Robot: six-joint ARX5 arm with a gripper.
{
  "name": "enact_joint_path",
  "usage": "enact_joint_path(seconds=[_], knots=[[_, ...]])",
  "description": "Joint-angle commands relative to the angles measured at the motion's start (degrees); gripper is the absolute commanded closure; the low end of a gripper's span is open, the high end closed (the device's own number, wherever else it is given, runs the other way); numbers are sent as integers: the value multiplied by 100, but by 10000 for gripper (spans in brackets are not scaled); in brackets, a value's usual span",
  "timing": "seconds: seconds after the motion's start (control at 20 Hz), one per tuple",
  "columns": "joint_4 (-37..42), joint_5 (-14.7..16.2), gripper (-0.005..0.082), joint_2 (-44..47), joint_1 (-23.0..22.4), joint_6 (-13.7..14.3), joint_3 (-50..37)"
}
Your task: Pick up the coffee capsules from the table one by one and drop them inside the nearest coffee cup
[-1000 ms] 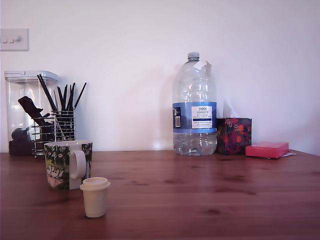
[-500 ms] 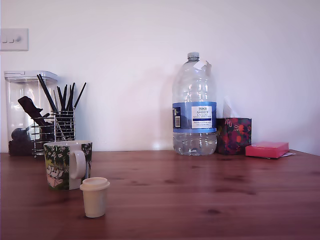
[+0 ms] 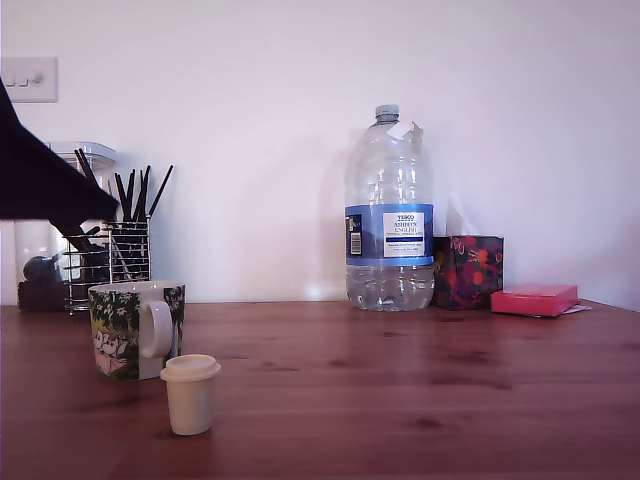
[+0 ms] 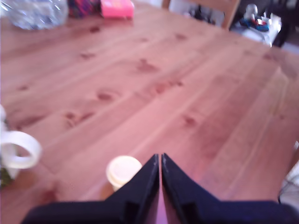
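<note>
You are looking at a reddish-brown wooden desk (image 3: 400,390) carrying the following items.

Cream-white capsule (image 3: 190,393): standing upright on the desk, wide rim at the top, just in front of the mug and apart from it. In the wrist view the capsule (image 4: 123,171) is sitting just beside the tips of the fingers (image 4: 151,169), partly hidden behind them.

Leafy-print mug (image 3: 136,328): standing upright toward the exterior view's left, white handle turned toward the camera. Only its handle is showing at the edge of the wrist view (image 4: 17,149).

Gripper (image 4: 160,161): its two dark fingers are pressed together, tips meeting with only a hairline seam between them, holding nothing. In the exterior view a dark part of the arm (image 3: 45,180) is entering from the left edge, above the mug.

Background along the wall: wire holder of black sticks (image 3: 128,238), clear canister (image 3: 40,260), large water bottle (image 3: 389,215), patterned tissue box (image 3: 467,271), flat pink box (image 3: 534,299).
</note>
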Motion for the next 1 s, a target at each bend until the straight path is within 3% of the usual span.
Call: enact_joint_path(seconds=[0.0,0.3,0.5,0.55,0.6,0.75,0.8,0.95], knots=[[103,-247,791,13,-24,85,-160],[1279,-378,791,2,-26,39,-1117],[1357,-389,788,15,-26,13,-1294],[1357,-389,755,15,-26,13,-1294],[1360,-387,657,15,-26,7,-1294],[1467,-612,155,28,-26,-90,-1294],[1550,-629,83,63,-26,-72,-1294],[1840,-678,77,348,-26,-63,-1294]])
